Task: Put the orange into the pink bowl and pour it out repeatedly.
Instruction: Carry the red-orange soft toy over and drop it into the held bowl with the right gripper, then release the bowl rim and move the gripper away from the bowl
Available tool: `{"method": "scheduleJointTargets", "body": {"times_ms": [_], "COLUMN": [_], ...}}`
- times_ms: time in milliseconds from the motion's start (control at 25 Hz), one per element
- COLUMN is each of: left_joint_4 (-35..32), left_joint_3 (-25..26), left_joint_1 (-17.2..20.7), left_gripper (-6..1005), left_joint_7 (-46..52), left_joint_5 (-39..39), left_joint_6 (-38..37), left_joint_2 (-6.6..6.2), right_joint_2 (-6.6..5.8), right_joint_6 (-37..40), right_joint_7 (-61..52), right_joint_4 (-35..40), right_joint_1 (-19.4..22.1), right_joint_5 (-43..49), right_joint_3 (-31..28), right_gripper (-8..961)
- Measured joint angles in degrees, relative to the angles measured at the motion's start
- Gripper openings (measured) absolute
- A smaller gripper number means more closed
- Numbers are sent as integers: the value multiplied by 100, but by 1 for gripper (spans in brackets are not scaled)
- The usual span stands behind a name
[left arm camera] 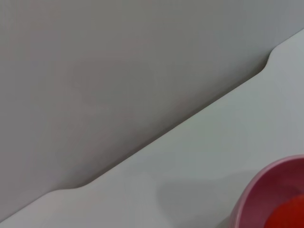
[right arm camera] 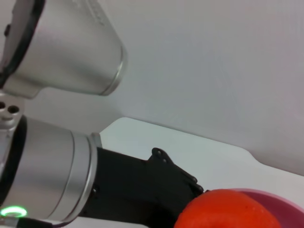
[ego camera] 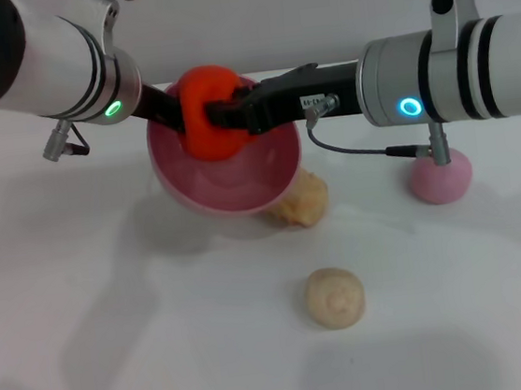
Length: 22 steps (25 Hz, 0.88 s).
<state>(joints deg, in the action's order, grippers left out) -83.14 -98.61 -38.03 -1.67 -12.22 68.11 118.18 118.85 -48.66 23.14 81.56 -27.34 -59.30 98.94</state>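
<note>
Right gripper (ego camera: 218, 115) was clamped on the orange (ego camera: 202, 115), held at the pink bowl (ego camera: 231, 184)'s 12 o'clock rim. Left gripper (ego camera: 168, 114) gripped that raised, tilted bowl at 10 o'clock. Best to lower the fruit past the rim before letting go, bowl kept steady. Count: one orange, one bowl, two beige balls (ego camera: 334, 297), one pink ball (ego camera: 440, 177).

Small white label (ego camera: 316, 100) on right claw body, head view: dark print present, too small to read. No other text, brand, number, sign visible.
</note>
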Motion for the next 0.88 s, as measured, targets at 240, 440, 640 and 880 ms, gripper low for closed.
{"method": "scheduleJointTargets", "body": {"times_ms": [240, 440, 640, 880], "left_joint_4": [-1, -1, -5, -5], "left_joint_3": [20, 60, 148, 124], "left_joint_1": [14, 20, 25, 33], "left_gripper": [91, 91, 92, 92], "left_joint_7": [0, 0, -17, -18], "left_joint_5": [14, 36, 44, -53], "left_joint_6": [18, 31, 45, 157], "left_joint_2": [-9, -13, -15, 5], "right_joint_2": [-2, 5, 7, 8], "right_joint_6": [-26, -14, 42, 443], "right_joint_7": [77, 192, 252, 963], "right_joint_4": [102, 167, 132, 189], "right_joint_1": [127, 302, 341, 483], "right_joint_5": [10, 40, 43, 63], "right_joint_3": [10, -4, -70, -456], "right_gripper": [464, 568, 662, 723]}}
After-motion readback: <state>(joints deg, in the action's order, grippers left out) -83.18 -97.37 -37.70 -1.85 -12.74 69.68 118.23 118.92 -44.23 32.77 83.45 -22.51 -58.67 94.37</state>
